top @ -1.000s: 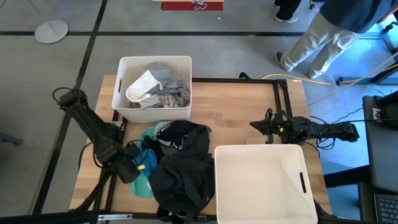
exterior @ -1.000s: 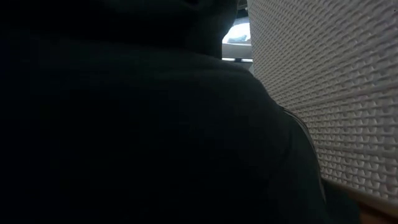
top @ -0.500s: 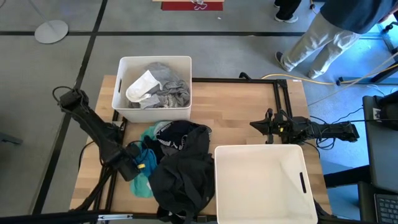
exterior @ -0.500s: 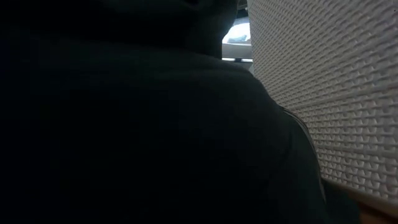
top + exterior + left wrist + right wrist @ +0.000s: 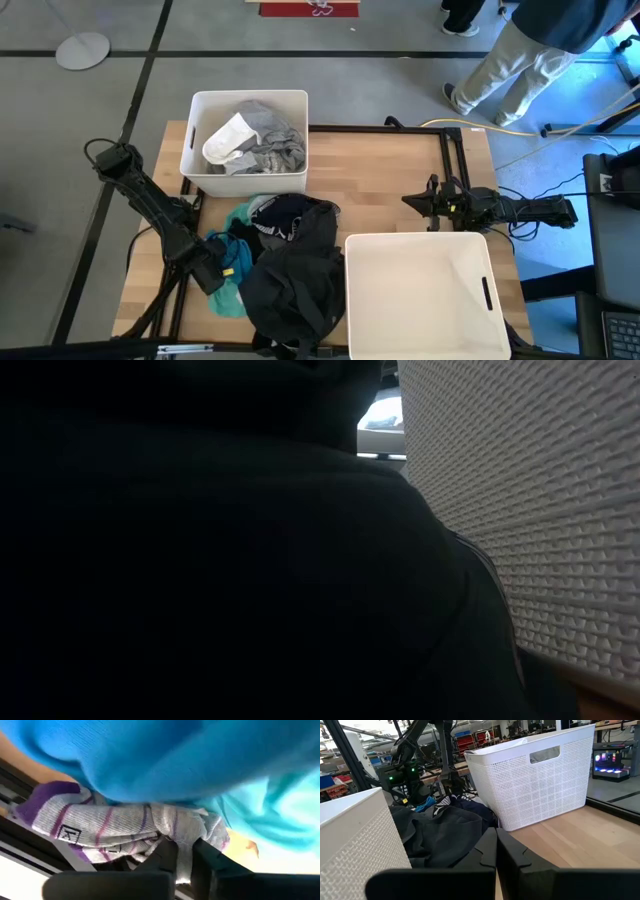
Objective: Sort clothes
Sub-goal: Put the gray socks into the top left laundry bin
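Note:
The clothes lie in a heap at the table's near middle: a black garment (image 5: 295,275) on top, with teal cloth (image 5: 235,255) at its left. Under the teal cloth (image 5: 165,755) lies a grey sock with purple stripes (image 5: 110,827). My left gripper (image 5: 220,272) is at the heap's left side, shut on that sock (image 5: 185,855). My right gripper (image 5: 408,200) waits shut over the table's right part, beside the near bin (image 5: 496,850). The black garment fills most of the low view (image 5: 200,560). My left gripper pinches a bunched part of the grey striped sock (image 5: 184,842) between its two fingers (image 5: 167,857). It comes from the table's left side, slanting down. The sock lies under the teal cloth and is not lifted. How many layers are caught, I cannot tell.
A white bin (image 5: 190,150) at the far left holds white and grey garments (image 5: 250,140). A larger white bin (image 5: 347,290) stands at the near right, its wall close in the low view (image 5: 530,510). A person (image 5: 520,50) stands on the floor beyond the far right corner.
My left arm has shifted a little toward the table's near edge, its gripper staying at the left side of the teal cloth. The heap has kept its shape.

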You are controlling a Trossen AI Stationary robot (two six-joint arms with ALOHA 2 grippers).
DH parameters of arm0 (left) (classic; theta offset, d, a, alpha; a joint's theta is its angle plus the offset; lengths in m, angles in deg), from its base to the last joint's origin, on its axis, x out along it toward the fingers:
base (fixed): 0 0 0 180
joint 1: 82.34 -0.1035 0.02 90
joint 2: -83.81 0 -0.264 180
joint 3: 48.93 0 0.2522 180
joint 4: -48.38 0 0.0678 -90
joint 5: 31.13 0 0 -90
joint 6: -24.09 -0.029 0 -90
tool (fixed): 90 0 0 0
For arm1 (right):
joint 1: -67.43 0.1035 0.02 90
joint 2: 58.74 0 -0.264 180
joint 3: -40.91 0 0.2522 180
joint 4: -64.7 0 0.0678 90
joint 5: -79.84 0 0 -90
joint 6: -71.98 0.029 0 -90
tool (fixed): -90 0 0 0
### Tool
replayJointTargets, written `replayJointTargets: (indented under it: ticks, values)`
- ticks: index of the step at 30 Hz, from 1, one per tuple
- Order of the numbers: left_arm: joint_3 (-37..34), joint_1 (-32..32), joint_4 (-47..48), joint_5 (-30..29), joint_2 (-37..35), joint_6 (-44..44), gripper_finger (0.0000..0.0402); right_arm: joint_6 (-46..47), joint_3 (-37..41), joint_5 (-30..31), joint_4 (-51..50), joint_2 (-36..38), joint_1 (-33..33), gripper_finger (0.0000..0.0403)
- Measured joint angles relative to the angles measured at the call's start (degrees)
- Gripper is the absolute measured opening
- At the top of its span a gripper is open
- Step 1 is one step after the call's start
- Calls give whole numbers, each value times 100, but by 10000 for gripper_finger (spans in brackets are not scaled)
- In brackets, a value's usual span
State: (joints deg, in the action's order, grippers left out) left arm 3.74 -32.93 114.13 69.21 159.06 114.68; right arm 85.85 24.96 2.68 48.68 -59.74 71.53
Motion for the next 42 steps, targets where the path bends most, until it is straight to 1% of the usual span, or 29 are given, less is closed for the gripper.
replayJointTargets:
  ticks: [3,7,10,15,18,23,26,28,30,35,37,42]
  values:
    - [128,0,-14,74,-10,-84,14,0,2,0,0,-2,2,3]
    - [554,-44,359,46,-14,-153,12,-2,0,0,0,-2,0,3]
    - [1020,-44,792,-211,-18,-240,6,-2,0,0,0,0,0,3]
    - [1917,-44,1296,-717,-23,-237,12,-2,0,2,0,0,1,3]
    - [2447,-44,1554,-1260,-25,-260,10,-2,0,2,0,-2,2,3]
    - [3244,-99,2086,-2354,-25,-761,9,-2,0,2,0,0,0,3]
    - [3615,-203,2437,-3205,-41,-1294,14,-2,0,2,0,-1,2,3]
    - [3784,-315,2508,-3888,-96,-1831,15,-4,1,2,0,-1,2,3]
    - [3889,-468,2506,-4434,-183,-2375,15,-4,1,2,0,0,1,3]
    - [3971,-1046,2516,-5421,-471,-3397,16,-4,0,2,0,0,0,3]
    - [3971,-1340,2515,-5690,-622,-3623,16,-4,0,2,0,0,2,3]
    - [3971,-2145,2517,-6153,-944,-4163,17,-4,0,2,0,-2,2,3]
